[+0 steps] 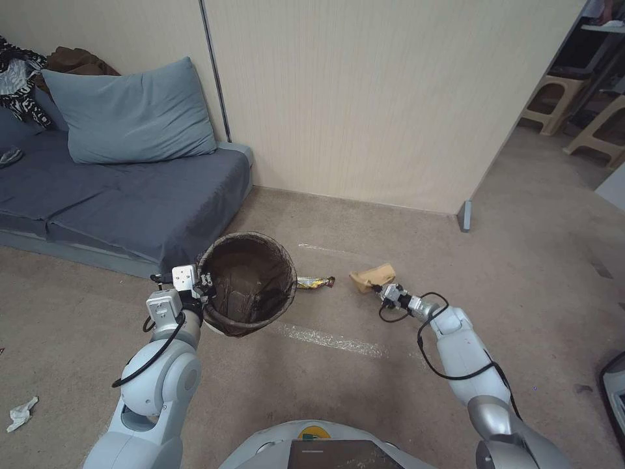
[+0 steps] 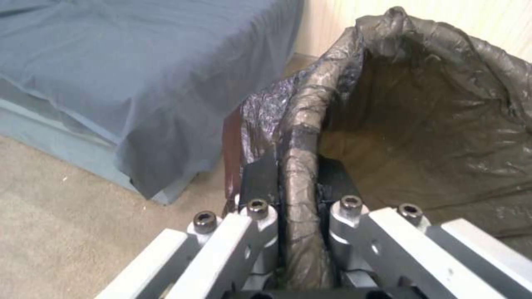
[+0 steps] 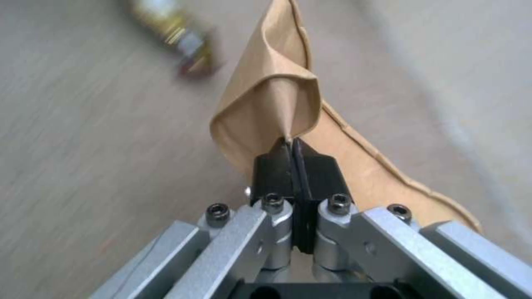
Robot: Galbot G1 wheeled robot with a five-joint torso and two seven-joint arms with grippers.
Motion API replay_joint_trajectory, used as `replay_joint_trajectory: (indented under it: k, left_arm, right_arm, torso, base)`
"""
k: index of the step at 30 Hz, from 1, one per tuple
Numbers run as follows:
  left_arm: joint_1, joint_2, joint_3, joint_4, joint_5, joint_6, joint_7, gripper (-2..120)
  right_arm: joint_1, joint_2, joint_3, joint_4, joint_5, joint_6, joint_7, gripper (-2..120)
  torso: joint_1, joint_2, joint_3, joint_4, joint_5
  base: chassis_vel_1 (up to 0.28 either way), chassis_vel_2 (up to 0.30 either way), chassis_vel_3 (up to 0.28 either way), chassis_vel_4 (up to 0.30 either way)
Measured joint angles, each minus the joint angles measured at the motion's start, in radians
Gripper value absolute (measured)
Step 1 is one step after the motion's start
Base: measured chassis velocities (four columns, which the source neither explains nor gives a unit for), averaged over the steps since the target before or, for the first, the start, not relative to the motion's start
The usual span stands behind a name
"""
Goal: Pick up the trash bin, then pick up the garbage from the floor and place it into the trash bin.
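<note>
The trash bin (image 1: 247,283), lined with a dark brown bag, hangs tilted just off the floor (image 1: 364,397) in front of the sofa. My left gripper (image 1: 207,281) is shut on its left rim; the left wrist view shows the bin's bag-covered rim (image 2: 299,141) pinched in the left gripper (image 2: 298,172). To the bin's right, my right gripper (image 1: 375,287) is shut on a crumpled brown paper (image 1: 371,275), a piece of the garbage; in the right wrist view the brown paper (image 3: 272,99) is clamped in the right gripper (image 3: 292,145). A yellow and red snack wrapper (image 1: 316,282) lies between bin and paper, and blurred as the wrapper (image 3: 177,33).
A grey-blue sofa (image 1: 117,195) with a pillow stands at the left, a beige wall panel (image 1: 364,98) behind. White tissue (image 1: 21,413) lies on the carpet at the far left. Pale tape lines (image 1: 332,340) cross the floor. Stools (image 1: 553,104) stand in the far right passage.
</note>
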Motion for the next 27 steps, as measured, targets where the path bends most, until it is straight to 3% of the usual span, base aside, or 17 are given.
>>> replay_joint_trajectory:
  k: [7,9,10,13,19,22,27]
  left_arm:
    - [0.0,0.004,0.007,0.023,-0.011,-0.001,-0.002,6]
    - [0.0,0.008,0.02,0.035,-0.014,-0.001,-0.002,6]
    - [0.0,0.008,0.02,0.035,-0.014,-0.001,-0.002,6]
    - [-0.002,0.01,0.041,0.053,-0.015,-0.002,-0.002,6]
    - [-0.002,0.01,0.05,0.06,-0.016,-0.002,-0.002,6]
    - [-0.003,0.01,0.06,0.064,-0.016,-0.002,-0.001,6]
    - [-0.004,0.01,0.08,0.07,-0.017,-0.003,0.0,6]
  right_arm:
    - [-0.118,-0.003,0.002,0.201,0.244,-0.012,0.094,0]
    - [-0.178,-0.006,-0.005,0.364,0.41,-0.03,0.11,0]
    - [-0.178,-0.006,-0.005,0.364,0.41,-0.03,0.11,0]
    - [-0.252,-0.014,-0.025,0.572,0.601,-0.066,0.114,0]
    - [-0.286,-0.021,-0.045,0.668,0.668,-0.078,0.114,0]
    - [-0.313,-0.029,-0.066,0.74,0.707,-0.091,0.12,0]
    - [-0.354,-0.038,-0.116,0.864,0.746,-0.099,0.131,0]
  torso:
    - [0.0,0.0,0.0,-0.0004,0.0004]
    - [0.0,0.0,0.0,-0.0003,-0.0002]
    - [0.0,0.0,0.0,-0.0003,-0.0002]
    - [0.0,0.0,0.0,-0.0001,-0.0003]
    - [0.0,0.0,0.0,-0.0006,-0.0003]
    - [0.0,0.0,0.0,0.0005,0.0]
    - [0.0,0.0,0.0,-0.0008,-0.0002]
  base:
    - [0.0,0.0,0.0,0.0]
    - [0.0,0.0,0.0,0.0]
    - [0.0,0.0,0.0,0.0]
    - [0.0,0.0,0.0,0.0]
    - [0.0,0.0,0.0,0.0]
    - [0.0,0.0,0.0,0.0]
    - [0.0,0.0,0.0,0.0]
